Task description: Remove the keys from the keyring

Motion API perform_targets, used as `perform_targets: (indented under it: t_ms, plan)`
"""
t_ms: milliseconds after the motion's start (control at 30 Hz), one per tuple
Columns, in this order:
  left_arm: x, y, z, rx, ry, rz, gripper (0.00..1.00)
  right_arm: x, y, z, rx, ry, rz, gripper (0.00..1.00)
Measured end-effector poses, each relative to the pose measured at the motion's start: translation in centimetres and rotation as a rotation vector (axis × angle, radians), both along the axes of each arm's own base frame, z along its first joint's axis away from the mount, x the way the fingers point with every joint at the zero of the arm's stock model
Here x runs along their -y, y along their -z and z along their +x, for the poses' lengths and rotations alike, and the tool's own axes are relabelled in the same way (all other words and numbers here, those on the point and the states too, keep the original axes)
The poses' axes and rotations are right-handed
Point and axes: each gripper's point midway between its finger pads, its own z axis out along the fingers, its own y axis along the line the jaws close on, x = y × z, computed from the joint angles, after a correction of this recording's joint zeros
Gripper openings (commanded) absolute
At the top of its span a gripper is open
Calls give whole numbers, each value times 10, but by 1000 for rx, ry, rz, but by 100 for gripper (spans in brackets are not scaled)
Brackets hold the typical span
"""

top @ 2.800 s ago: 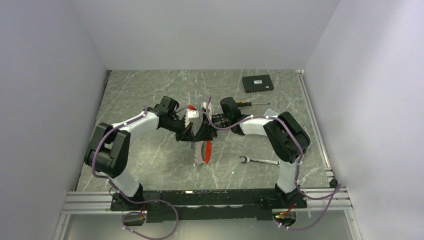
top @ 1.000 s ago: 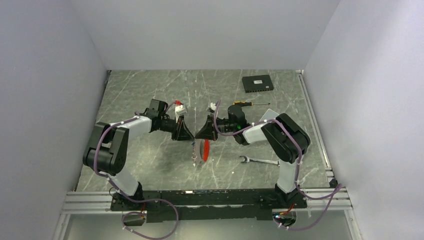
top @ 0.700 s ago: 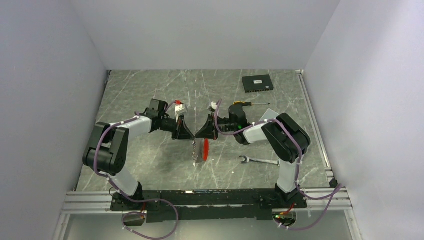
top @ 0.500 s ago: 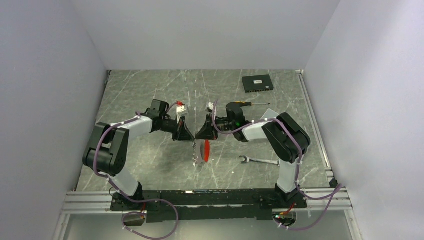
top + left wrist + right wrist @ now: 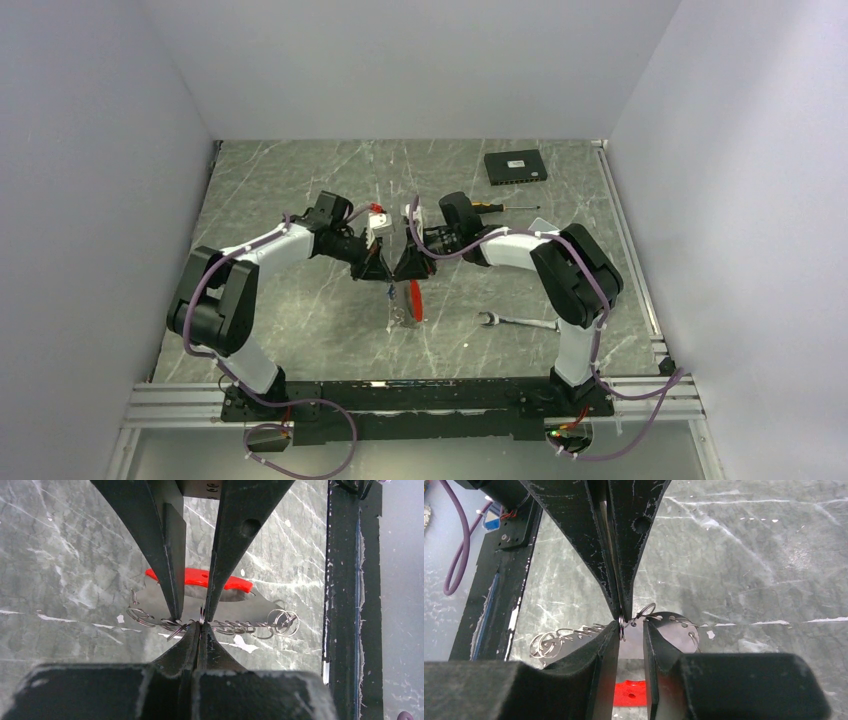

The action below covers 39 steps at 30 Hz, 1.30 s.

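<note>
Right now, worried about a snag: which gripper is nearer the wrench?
Right. The right gripper is back and left of the wrench; the left gripper, pinching the keyring, sits just beyond it, farther left.

The keyring (image 5: 235, 626) — silvery rings along a metal plate with a red handle (image 5: 192, 576) — is at the gripper tips.

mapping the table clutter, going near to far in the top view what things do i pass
wrench → screwdriver → black box; the keyring overlaps the wrench in depth, so it is left out

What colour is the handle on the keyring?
Bright red; the handle shows best in the left wrist view.
</note>
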Motion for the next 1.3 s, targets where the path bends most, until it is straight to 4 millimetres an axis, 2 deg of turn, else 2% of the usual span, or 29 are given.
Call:
perform_targets:
  t_ms: [67,167,200,333,433,567,800,1133,1300]
  plan:
    - [0,1,0,9,7,13,0,0,1,-2,0,-11,-11,23]
    - [-1,1,0,10,5,30,0,-1,1,-5,6,-30,-24,3]
    - [-1,1,1,15,6,34,0,-2,1,-6,8,-36,-27,0]
    - [-2,-2,4,25,5,39,0,-1,0,-4,21,-40,-31,0]
    - [-2,-2,5,23,0,40,13,-2,0,-2,33,-33,-29,0]
    - [-4,-7,9,-7,-34,14,21,1,-1,-5,57,12,-2,0]
    - [-9,-13,20,-52,-86,-78,25,2,-10,-2,14,91,93,0]
    - [-5,-7,7,-110,-57,-136,26,-1,-37,2,-5,117,202,0]
    - [-3,-8,4,-120,-45,-158,25,0,-44,4,-13,128,227,0]
